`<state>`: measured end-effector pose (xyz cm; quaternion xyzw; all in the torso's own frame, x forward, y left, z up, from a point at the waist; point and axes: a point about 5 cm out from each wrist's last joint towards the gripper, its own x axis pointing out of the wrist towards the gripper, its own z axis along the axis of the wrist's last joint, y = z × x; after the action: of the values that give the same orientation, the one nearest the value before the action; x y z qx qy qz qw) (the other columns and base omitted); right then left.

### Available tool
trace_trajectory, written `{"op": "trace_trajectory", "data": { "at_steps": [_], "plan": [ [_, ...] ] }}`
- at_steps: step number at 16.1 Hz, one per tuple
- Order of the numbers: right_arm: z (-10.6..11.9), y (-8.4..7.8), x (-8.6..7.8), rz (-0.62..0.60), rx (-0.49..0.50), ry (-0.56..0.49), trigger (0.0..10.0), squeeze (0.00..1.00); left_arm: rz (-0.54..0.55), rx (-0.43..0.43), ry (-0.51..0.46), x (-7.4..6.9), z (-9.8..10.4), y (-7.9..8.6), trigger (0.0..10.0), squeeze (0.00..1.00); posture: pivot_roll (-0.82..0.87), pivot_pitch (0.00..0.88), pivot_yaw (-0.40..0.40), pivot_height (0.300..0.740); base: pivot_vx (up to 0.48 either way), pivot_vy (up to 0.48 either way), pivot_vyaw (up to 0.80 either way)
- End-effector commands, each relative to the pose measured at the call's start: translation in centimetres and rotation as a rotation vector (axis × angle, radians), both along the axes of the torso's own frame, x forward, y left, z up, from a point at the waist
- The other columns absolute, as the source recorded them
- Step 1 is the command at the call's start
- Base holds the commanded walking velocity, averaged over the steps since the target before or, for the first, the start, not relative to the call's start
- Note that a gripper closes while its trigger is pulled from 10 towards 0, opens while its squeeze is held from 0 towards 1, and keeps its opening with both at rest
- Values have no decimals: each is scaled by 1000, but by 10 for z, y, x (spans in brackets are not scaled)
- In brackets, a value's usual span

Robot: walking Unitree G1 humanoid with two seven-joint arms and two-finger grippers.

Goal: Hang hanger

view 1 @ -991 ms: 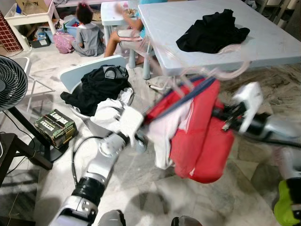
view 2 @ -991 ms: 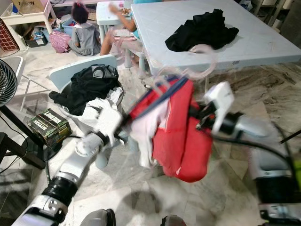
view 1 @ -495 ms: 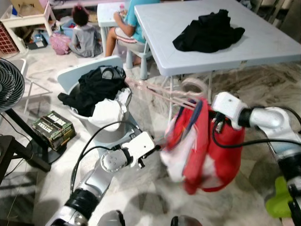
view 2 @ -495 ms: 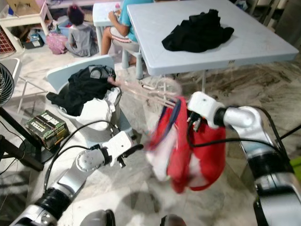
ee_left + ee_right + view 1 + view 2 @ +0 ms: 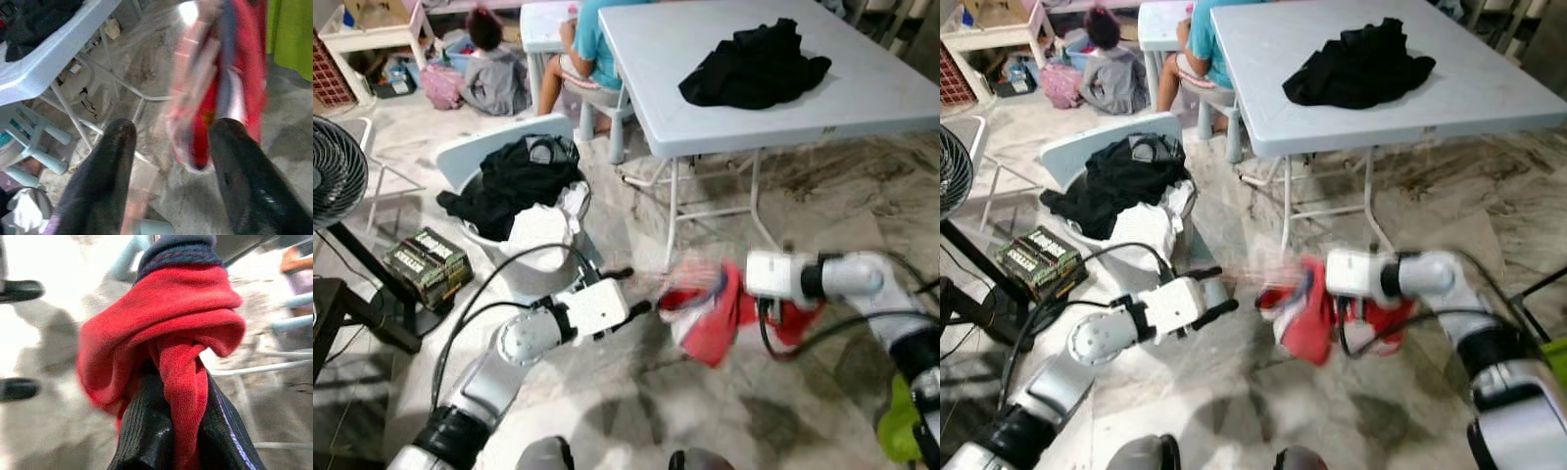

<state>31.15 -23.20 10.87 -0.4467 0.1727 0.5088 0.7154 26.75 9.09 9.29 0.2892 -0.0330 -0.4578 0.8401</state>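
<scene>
Red knit garment [image 5: 710, 318], blurred, its hanger indistinct: pinched between right gripper [image 5: 168, 431] fingers, low above marble floor [image 5: 636, 392] before pale blue desk [image 5: 705, 132], presumably in transit. Left gripper [image 5: 171, 161] beside it, fingers spread, empty.

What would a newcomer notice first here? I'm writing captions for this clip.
The red garment, blurred, bunched low over the floor and pinched in the right tool. The left tool is open beside it, holding nothing. Behind, black clothes spill from a white basket, and another black heap lies on the pale table.
</scene>
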Motion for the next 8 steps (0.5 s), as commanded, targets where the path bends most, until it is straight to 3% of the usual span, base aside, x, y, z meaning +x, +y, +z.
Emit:
{"op": "trace_trajectory", "data": {
  "at_steps": [1, 7, 8],
  "plan": [
    [6, -3, -1, 34, 3, 23, 10000, 0, 5, 21, -21, -2, 0, 7, 10000, 1000, -46, 69, -4, 740, 0, 0, 0],
    [10, 0, 1, 57, 53, 20, 10000, 0, -1, 49, -13, -1, -11, 4, 10000, 1000, -51, 62, -1, 740, 0, 0, 0],
    [11, 1, 1, 68, 61, 22, 10000, 0, -4, 30, 7, 0, -13, 2, 10000, 282, -49, 59, -5, 740, 0, 0, 0]
  ]
}}
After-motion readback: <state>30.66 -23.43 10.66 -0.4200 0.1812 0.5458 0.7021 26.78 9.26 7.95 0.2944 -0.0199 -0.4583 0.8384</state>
